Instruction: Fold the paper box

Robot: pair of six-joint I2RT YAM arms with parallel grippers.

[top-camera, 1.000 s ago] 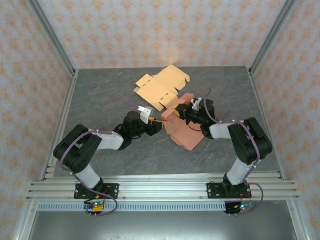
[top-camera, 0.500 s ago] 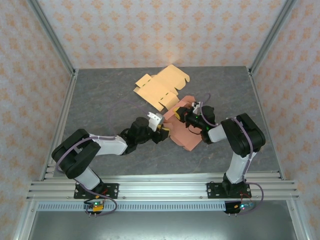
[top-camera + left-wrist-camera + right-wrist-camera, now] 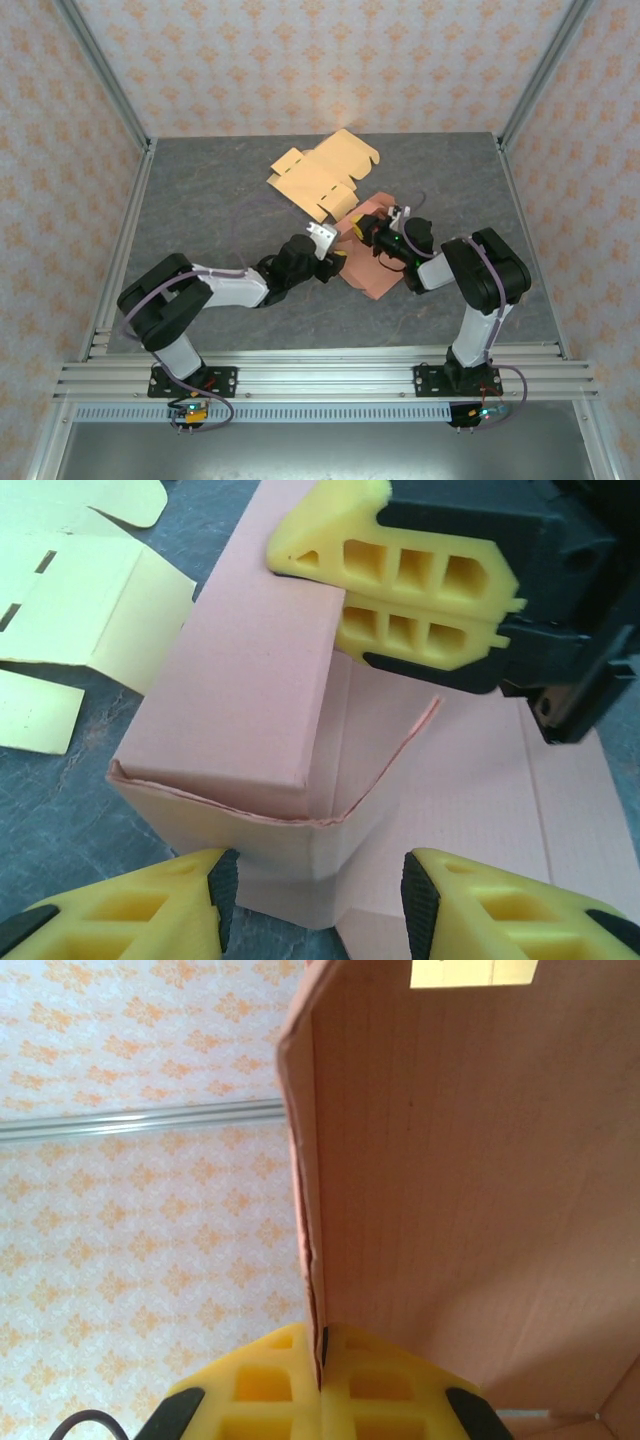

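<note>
**Box part-folded, one wall up**

Pink box [image 3: 368, 265] on desk [image 3: 220, 200], just beside yellow sheet [image 3: 322, 175]. Right tool [image 3: 322, 1360] pinches the raised wall. Left tool [image 3: 315, 880] half-wide, astride a box corner, not gripping. Other panels lie flat, so most folding likely remains.

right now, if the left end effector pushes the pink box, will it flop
Probably holds shape: the pink box shows crisp creases and a raised wall. Thin edges suggest it's light, so it may slide, though the right end effector pinches a flap.
</note>
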